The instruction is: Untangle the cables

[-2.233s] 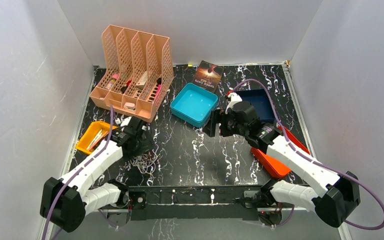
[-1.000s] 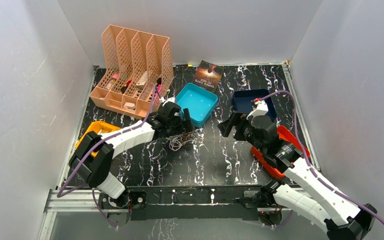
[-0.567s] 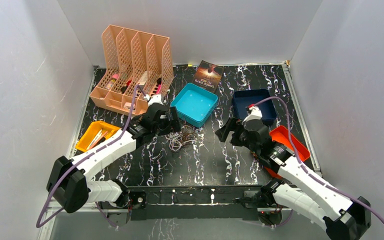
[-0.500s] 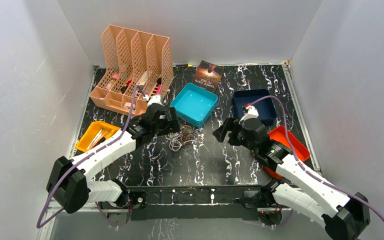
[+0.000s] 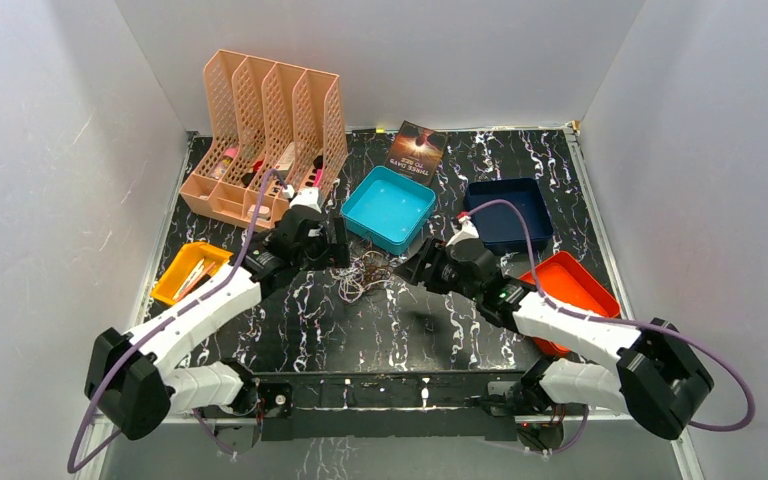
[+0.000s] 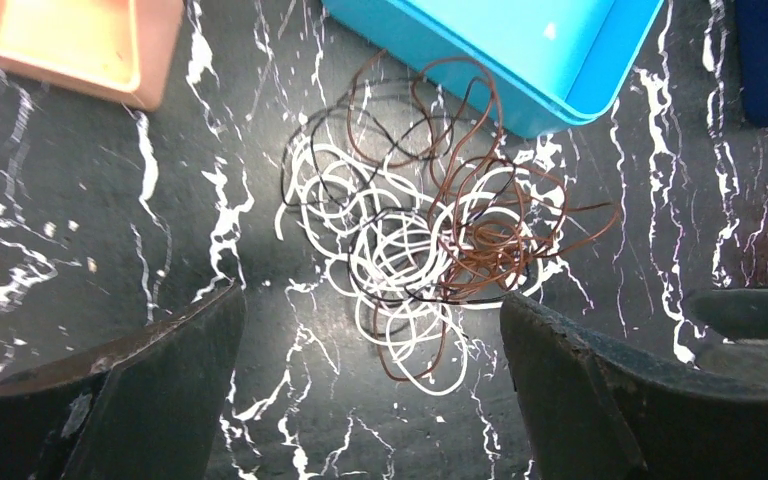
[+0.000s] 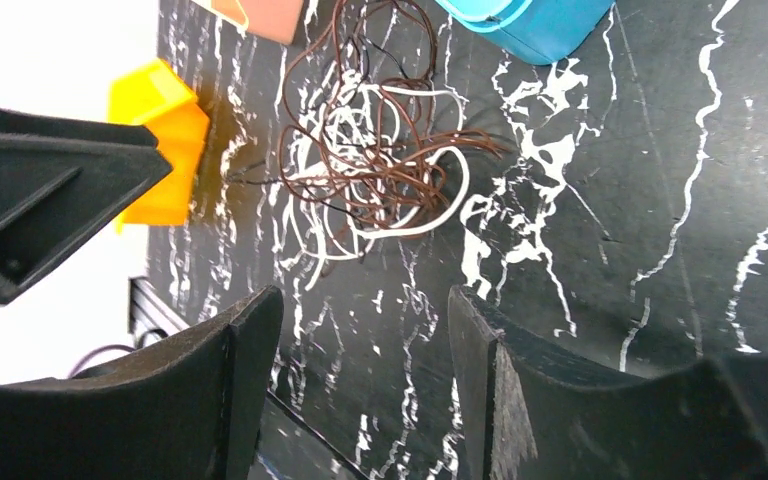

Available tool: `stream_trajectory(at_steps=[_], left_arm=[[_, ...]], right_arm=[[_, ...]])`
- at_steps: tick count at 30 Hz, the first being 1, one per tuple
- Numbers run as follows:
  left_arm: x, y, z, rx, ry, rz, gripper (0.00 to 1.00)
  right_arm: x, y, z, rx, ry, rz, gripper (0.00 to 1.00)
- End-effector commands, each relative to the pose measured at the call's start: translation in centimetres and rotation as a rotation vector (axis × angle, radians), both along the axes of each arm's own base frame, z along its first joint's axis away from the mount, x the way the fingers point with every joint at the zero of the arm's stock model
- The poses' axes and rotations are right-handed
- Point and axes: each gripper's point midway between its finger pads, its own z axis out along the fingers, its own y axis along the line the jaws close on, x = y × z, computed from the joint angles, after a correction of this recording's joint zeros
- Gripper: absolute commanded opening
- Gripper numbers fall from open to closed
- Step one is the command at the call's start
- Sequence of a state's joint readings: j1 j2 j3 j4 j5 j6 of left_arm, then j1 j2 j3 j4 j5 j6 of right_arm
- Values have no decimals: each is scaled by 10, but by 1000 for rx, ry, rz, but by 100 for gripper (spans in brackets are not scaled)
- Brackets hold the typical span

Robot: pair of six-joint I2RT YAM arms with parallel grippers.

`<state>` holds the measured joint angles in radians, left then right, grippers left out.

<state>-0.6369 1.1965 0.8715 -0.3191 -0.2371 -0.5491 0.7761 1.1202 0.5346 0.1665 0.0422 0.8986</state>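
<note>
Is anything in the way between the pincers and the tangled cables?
Nothing visible is. The cables lie on the table just ahead of the left pincer and the right pincer. The teal tray sits beside the tangle, not between.

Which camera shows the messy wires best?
The left wrist view: the cables fill the middle, with white and brown loops clear. The right wrist view shows them smaller, at its top edge. The top view shows only a tiny scribble.
</note>
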Motion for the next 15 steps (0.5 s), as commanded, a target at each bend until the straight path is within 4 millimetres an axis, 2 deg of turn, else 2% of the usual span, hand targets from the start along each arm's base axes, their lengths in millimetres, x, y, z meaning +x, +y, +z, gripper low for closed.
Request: stream_trajectory(at_steps=[1, 6, 15], left_arm=[[7, 17, 48, 78, -135, -34, 98], [8, 30, 52, 166, -161, -47, 98], [5, 38, 43, 195, -178, -52, 98]], right_arm=[[26, 14, 32, 220, -35, -151, 69], [45, 13, 20, 279, 65, -310, 67], [61, 38, 15, 328, 119, -341, 65]])
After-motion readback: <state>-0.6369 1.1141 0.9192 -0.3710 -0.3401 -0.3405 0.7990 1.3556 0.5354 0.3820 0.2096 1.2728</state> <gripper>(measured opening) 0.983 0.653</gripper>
